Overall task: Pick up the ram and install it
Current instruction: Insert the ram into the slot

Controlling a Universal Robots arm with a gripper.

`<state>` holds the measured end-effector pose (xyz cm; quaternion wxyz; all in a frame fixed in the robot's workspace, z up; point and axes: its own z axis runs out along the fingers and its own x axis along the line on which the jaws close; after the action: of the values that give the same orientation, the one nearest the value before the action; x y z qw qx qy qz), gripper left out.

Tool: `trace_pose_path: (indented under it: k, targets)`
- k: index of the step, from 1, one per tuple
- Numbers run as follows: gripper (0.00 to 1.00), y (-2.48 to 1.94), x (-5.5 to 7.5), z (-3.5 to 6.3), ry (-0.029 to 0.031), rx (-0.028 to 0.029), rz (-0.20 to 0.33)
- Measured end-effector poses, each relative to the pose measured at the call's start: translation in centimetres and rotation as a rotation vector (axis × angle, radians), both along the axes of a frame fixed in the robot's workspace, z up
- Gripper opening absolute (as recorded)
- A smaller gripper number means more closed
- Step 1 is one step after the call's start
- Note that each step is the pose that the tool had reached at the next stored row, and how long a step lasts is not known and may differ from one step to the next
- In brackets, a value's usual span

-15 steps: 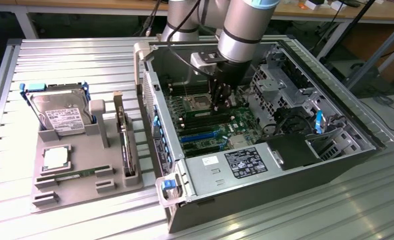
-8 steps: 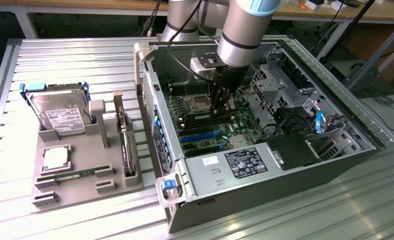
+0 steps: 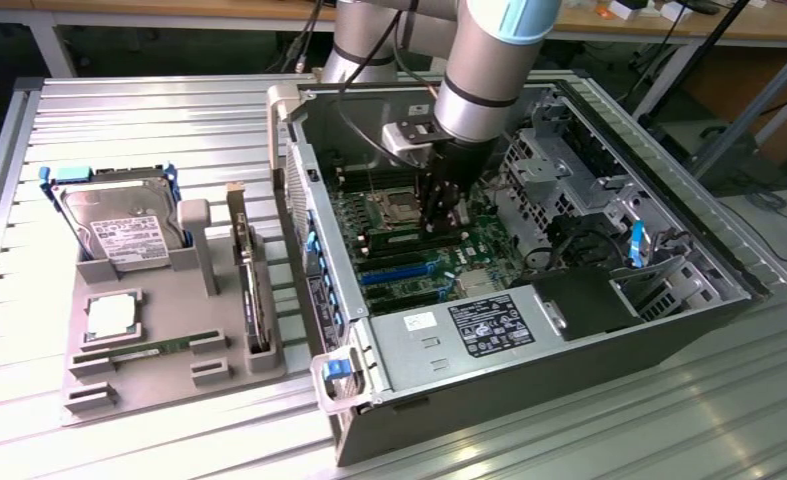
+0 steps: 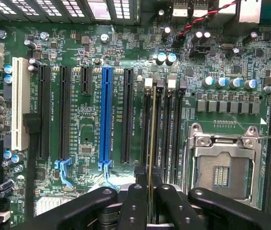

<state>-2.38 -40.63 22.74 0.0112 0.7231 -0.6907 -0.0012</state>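
The ram (image 4: 152, 143) is held tight in the hand (image 4: 151, 189), seen edge on. It is lined up with the black slots (image 4: 168, 129) just beside the silver chip socket (image 4: 224, 167).

Slatted metal bench (image 3: 126, 110). On the exterior view's left, a grey parts tray (image 3: 166, 388) carries a hard drive (image 3: 124, 232) in a blue-handled caddy, a square silver processor chip (image 3: 110, 315) lying flat just below it, and a dark expansion card (image 3: 249, 290) standing on edge along the tray's right side. Beside the tray, an open computer case (image 3: 420, 400) lies on its side, with a black label (image 3: 497, 325) near its front. Inside, a green motherboard (image 4: 92, 43) has an empty CPU socket (image 4: 224, 170), one blue slot (image 4: 106, 115) among black ones, and a white slot (image 4: 17, 103).
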Motion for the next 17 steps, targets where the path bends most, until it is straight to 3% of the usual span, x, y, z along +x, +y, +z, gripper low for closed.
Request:
trace_pose_path:
  k: [2,17]
  targets:
    - [0.14,-0.23,0.0,-0.01,-0.0001,0.0001,0.0]
    - [0.14,-0.31,0.36,-0.51,-0.0001,-0.002,0.003]
